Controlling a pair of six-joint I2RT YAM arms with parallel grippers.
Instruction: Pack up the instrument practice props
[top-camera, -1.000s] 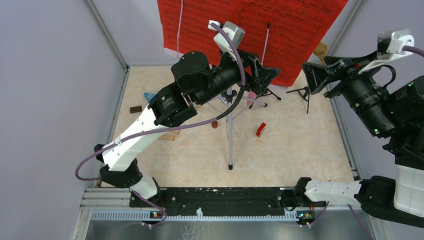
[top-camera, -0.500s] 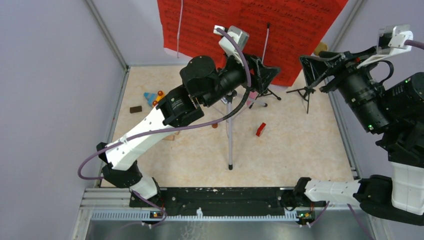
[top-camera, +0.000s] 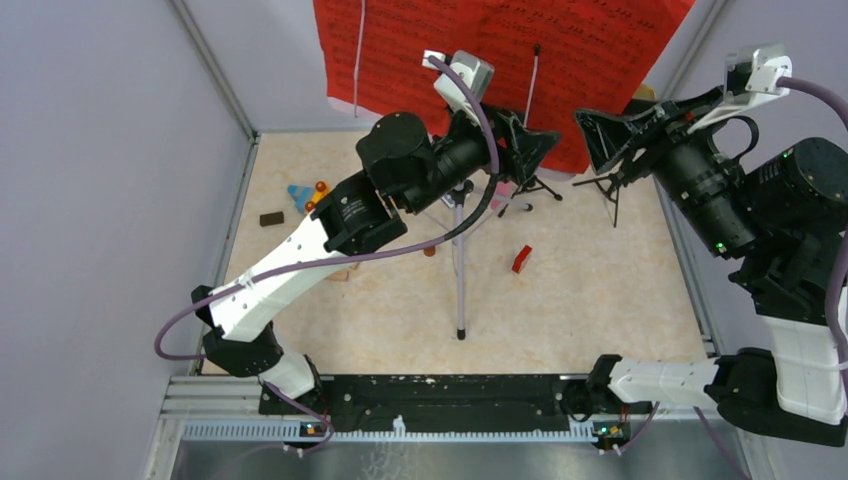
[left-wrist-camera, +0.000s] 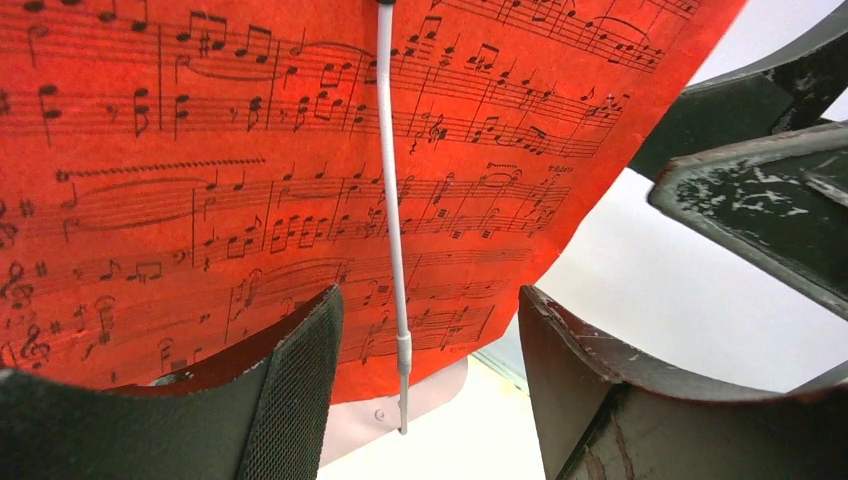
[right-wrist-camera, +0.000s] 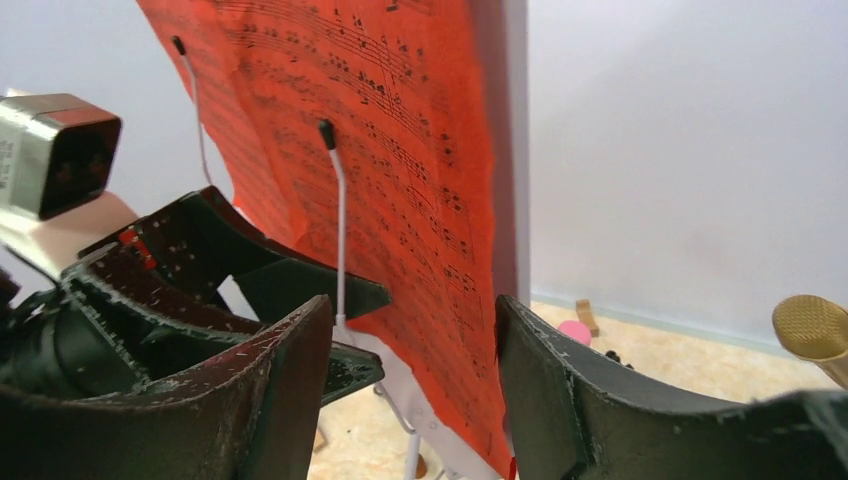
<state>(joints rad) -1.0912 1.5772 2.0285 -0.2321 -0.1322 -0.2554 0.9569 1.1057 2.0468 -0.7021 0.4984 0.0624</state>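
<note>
The red sheet-music pages (top-camera: 500, 45) stand on the grey tray (left-wrist-camera: 440, 385) atop the silver tripod pole (top-camera: 459, 270). My left gripper (top-camera: 528, 148) is at the pages' lower edge. In the left wrist view it (left-wrist-camera: 425, 390) is open, with a white wire page holder (left-wrist-camera: 393, 240) and the tray's lip between its fingers. My right gripper (top-camera: 600, 135) is at the pages' lower right corner. Seen from its own wrist, it (right-wrist-camera: 410, 390) is open around that corner of the pages (right-wrist-camera: 400, 180). The pink microphone (right-wrist-camera: 575, 331) and gold microphone (right-wrist-camera: 812, 328) lie beyond. Two black mic tripods (top-camera: 540, 185) (top-camera: 606, 185) stand on the floor.
A red block (top-camera: 521, 259), a brown block (top-camera: 271, 218), colourful toys (top-camera: 305, 192), an orange piece (top-camera: 429, 250) and a wooden block (top-camera: 340, 272) lie on the beige floor. Grey walls close in the left, back and right sides.
The right gripper has swung left onto the pages' lower right corner. The left gripper has stayed at the pages' lower edge. Both pairs of jaws have narrowed a little.
</note>
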